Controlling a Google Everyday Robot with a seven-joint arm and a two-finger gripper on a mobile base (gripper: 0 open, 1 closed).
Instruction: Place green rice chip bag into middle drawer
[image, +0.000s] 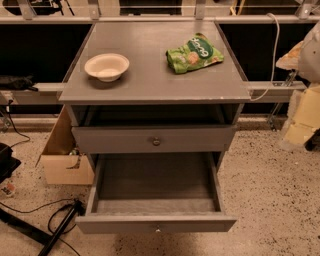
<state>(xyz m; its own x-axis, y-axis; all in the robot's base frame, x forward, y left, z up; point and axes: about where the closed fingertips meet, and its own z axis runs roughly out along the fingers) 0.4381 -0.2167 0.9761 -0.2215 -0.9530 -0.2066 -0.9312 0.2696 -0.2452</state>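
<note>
A small, crinkly, bright-green rice chip bag (194, 53) lies on top of the tall grey wooden cabinet (150, 82), near the back right corner of the cabinet top. A cream round bowl (106, 66) sits on the left side of the cabinet top, well apart from the bag.

Low on the front of the cabinet, the wide grey wooden middle drawer (125, 223) is pulled far out, and its flat grey bottom shows. One step higher on the cabinet, a grey drawer front (115, 140) with a little round knob is pushed in.

The robot's pale gripper (303, 119) hangs off to the right of the cabinet and does not touch it. I cannot tell if the gripper is spread or pressed together.

A brown cardboard box (62, 160) stands on the floor just left of the cabinet.
</note>
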